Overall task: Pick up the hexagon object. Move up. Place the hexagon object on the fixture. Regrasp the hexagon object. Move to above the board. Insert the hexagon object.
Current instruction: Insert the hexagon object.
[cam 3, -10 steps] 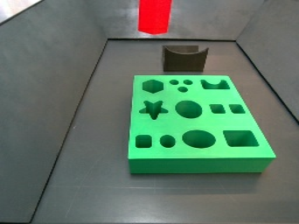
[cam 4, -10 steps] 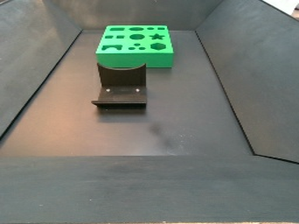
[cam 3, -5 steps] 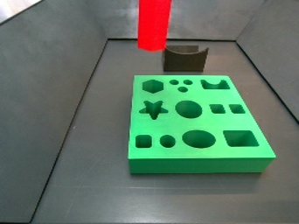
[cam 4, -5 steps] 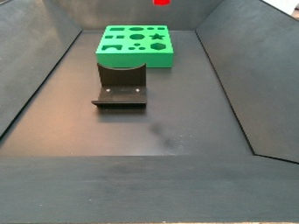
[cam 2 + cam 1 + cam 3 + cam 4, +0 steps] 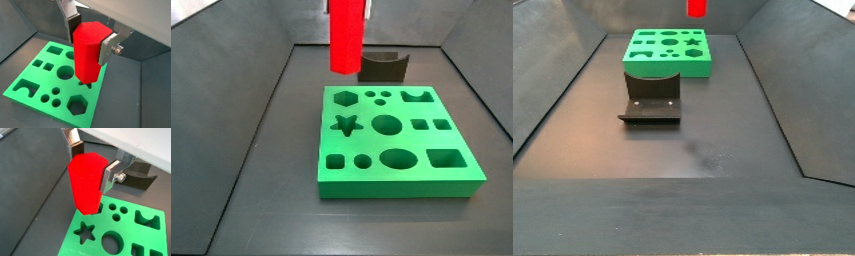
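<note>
A glossy bright red hexagon object (image 5: 87, 183) is held in the silver claw (image 5: 89, 159), above the board, by fingers (image 5: 111, 172) with dark pads. A bright green board (image 5: 396, 140) and a dark grey-brown fixture (image 5: 382, 67) are seen on a dull grey floor (image 5: 714, 150).

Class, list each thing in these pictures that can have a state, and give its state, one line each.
Claw: shut on the hexagon object, above the board.
Hexagon object: held upright, not inserted.
Board: flat on the floor, hexagon hole empty.
Fixture: empty.
</note>
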